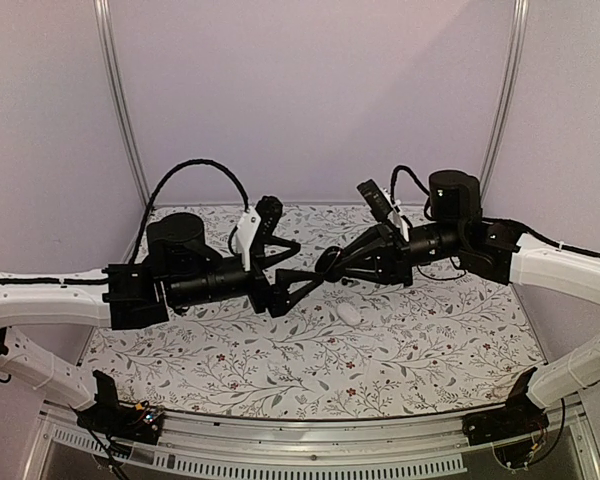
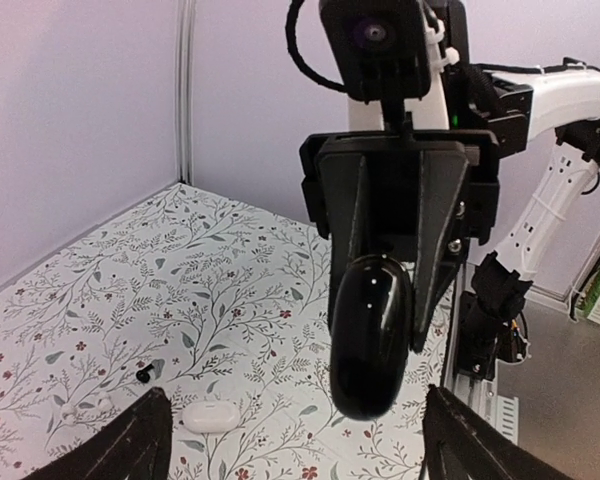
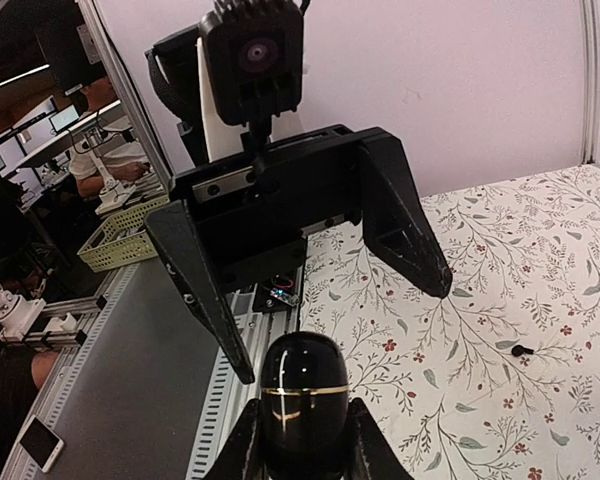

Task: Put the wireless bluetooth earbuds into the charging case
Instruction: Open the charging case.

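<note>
A glossy black oval charging case (image 3: 302,370) with a thin gold seam is held in the air, closed, with my right gripper (image 3: 305,408) shut on its lower half. In the left wrist view the same case (image 2: 370,340) hangs end-on toward the camera. My left gripper (image 2: 297,400) faces it with jaws wide apart, fingers (image 2: 140,445) either side and not touching it. One tiny dark earbud (image 2: 143,374) lies on the floral table, also showing as a speck (image 3: 521,351) in the right wrist view. From above, the two grippers (image 1: 298,278) (image 1: 332,266) meet over the table's middle.
A white pebble-shaped case (image 2: 209,416) lies shut on the floral table (image 1: 430,350), below and in front of the grippers (image 1: 349,313). Small white pieces (image 2: 80,408) rest behind it. Walls close the table's back and sides; a metal rail (image 1: 310,440) runs along the near edge.
</note>
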`<action>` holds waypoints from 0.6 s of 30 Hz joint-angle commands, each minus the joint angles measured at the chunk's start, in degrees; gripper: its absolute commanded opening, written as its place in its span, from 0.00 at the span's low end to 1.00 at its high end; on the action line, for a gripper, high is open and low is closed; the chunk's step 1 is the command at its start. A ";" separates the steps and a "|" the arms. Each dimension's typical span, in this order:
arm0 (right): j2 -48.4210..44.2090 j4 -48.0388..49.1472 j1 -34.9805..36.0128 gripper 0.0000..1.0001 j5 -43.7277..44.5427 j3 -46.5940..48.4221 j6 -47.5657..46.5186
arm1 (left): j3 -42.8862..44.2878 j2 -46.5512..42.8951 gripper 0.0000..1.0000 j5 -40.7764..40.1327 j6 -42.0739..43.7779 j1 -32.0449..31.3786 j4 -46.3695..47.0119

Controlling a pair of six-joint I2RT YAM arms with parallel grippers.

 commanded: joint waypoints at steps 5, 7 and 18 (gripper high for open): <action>-2.04 -1.58 1.12 0.04 -0.67 0.21 -2.17 | 1.84 0.58 0.81 -0.78 -2.08 2.18 -0.30; -2.22 -1.66 1.19 0.03 -0.66 -0.09 -2.17 | 1.67 0.24 0.79 -0.89 -2.26 2.51 -0.25; -1.95 -1.20 1.20 0.01 -0.90 -1.64 -1.92 | -1.11 -2.29 0.79 2.91 0.35 3.71 1.93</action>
